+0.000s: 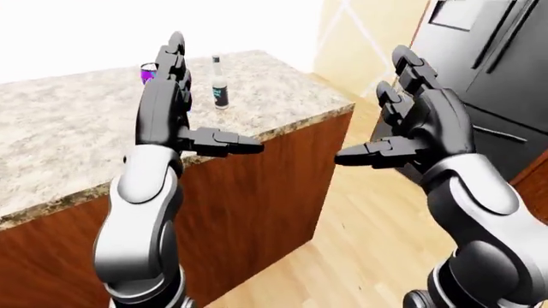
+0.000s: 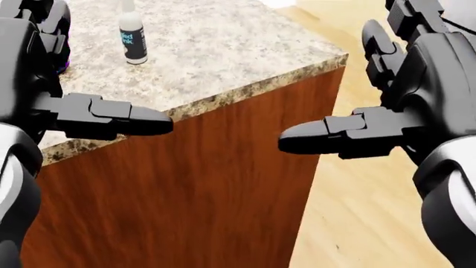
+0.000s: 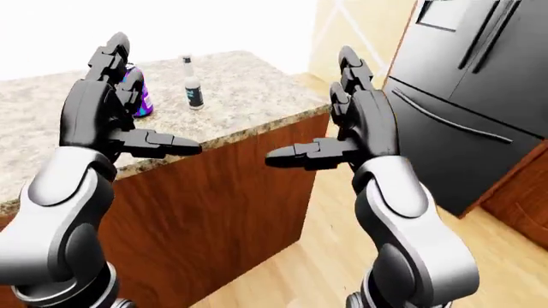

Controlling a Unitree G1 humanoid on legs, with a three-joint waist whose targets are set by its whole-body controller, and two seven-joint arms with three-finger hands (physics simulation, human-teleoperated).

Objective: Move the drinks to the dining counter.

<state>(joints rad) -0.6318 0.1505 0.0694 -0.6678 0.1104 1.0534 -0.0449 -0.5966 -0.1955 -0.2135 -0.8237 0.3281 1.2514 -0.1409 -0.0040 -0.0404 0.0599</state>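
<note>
At the left of the right-eye view, the left hand (image 3: 115,119) is held up with its fingers spread apart and nothing is gripped in it. Its thumb is pointed to the right, over the granite edge of the counter (image 3: 248,96). Just beside this hand, partly hidden by it, the purple can (image 3: 137,90) is seen upright on the counter top. A little to the right of the can the bottle (image 3: 193,86) is standing upright too, apart from the can and well away from the counter edge. Both drinks are touched by no hand.

Further right, the corner of the counter is seen, with its wooden side panel (image 3: 231,199) going down to the floor (image 3: 326,256). Right of the corner, an open strip of light wooden floor is left free between the counter and the black fridge (image 3: 462,96). The right hand (image 3: 342,138) is held over this free strip, its fingers also apart and empty, the thumb pointed to the left.

In the head view only the lower part of the bottle (image 2: 132,39) is shown at the top left, and the can is nearly covered by the left hand. The fridge is not shown in the head view; it is visible only in the two eye views
</note>
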